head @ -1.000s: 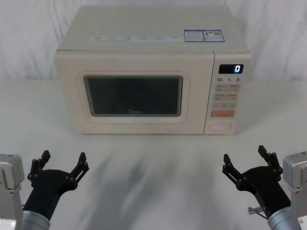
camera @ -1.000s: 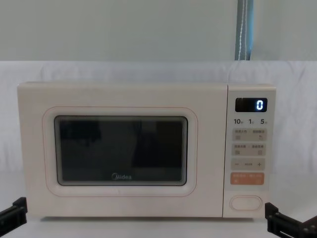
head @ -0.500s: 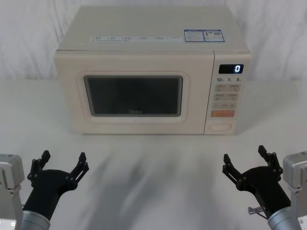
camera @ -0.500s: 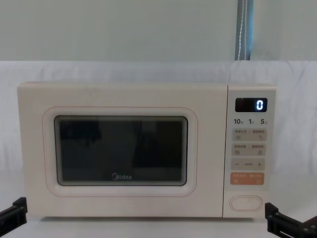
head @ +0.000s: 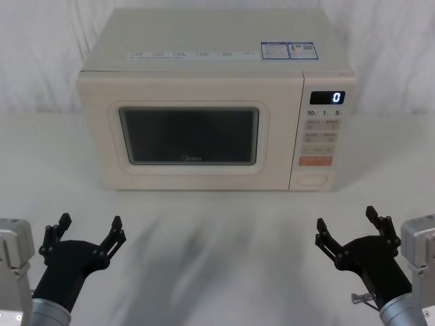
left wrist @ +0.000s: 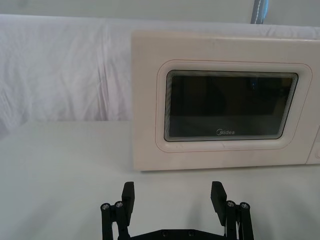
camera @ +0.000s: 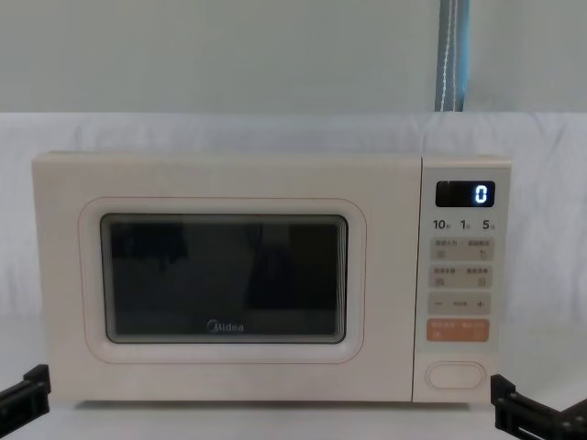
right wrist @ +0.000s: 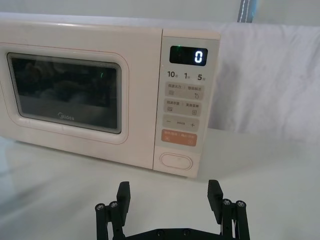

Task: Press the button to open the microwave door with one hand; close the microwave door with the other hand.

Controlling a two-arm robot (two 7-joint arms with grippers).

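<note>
The cream microwave (head: 204,61) stands at the back of the table, display showing "0". Its door (head: 188,132) with the dark window and Midea logo is shut flush; the door (camera: 225,280) looks the same from the chest. The cream oval button (head: 312,180) sits at the bottom of the control panel, under the orange key, and appears as button (right wrist: 176,160) and button (camera: 455,374). My left gripper (head: 87,231) hovers open at the near left, well short of the microwave. My right gripper (head: 352,225) hovers open at the near right, in front of the panel, holding nothing.
White cloth covers the table (head: 217,231) and the backdrop. Bare tabletop lies between the grippers and the microwave front. The orange key (head: 315,161) and small beige keys sit above the button.
</note>
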